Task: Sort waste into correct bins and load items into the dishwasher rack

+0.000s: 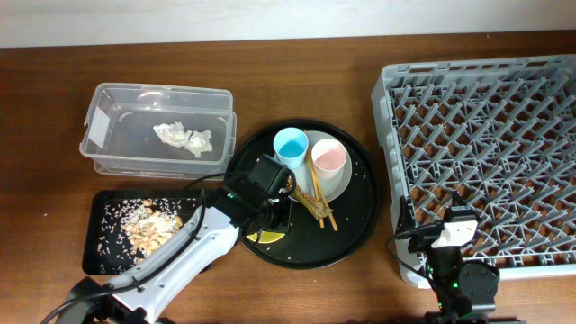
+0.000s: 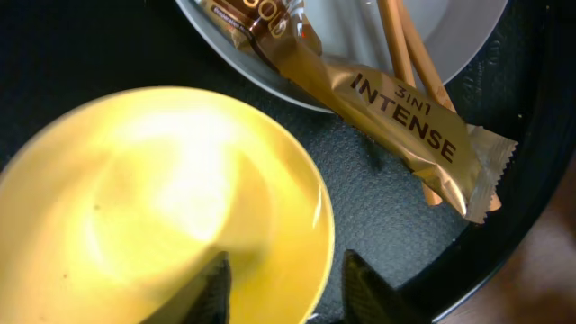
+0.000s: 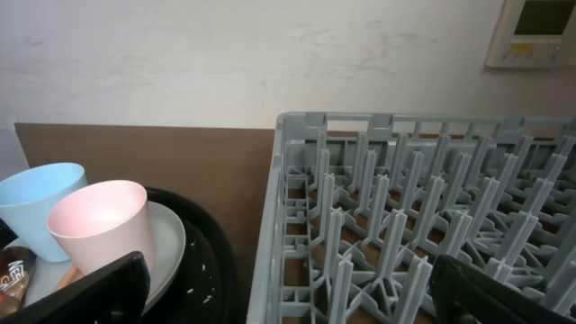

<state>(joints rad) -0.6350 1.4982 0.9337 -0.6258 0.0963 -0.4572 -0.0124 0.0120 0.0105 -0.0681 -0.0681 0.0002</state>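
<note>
- One yellow bowl (image 2: 162, 207) is seen on the round black tray (image 2: 72, 54), directly below the left claw (image 2: 288, 290). In the overhead view most of the bowl is hidden by the left arm.
- The left claw is held part-way open and nothing is gripped. One of its fingers (image 2: 214, 288) is placed over the inside of the bowl, the other over the tray just outside the rim.
- Just beside the bowl, a brown-and-gold foil wrapper (image 2: 396, 121) is laid slantwise. One end is on the pale round plate (image 2: 360, 27) and the other is on the round black tray.
- The wrapper is laid across the pair of wooden chopsticks (image 2: 402, 49), which run from the plate onto the tray.
- A small pink cup (image 3: 99, 220) is set upright on the plate, and a small light-blue cup (image 3: 36, 202) is set upright just beside it.
- To the left of the round black tray, crumpled white tissue (image 1: 184, 138) is held in the clear plastic tub (image 1: 108, 117).
- In front of the tub, beige food scraps (image 1: 148, 225) are spread in the flat black tray (image 1: 99, 256).
- To the right of the round black tray, the large grey dishwasher rack (image 1: 490, 108) is set on the wooden bench (image 1: 297, 81).
- The right claw (image 3: 297, 301) is spread wide with nothing held. It is positioned near the rack's near left corner, apart from the cups.
</note>
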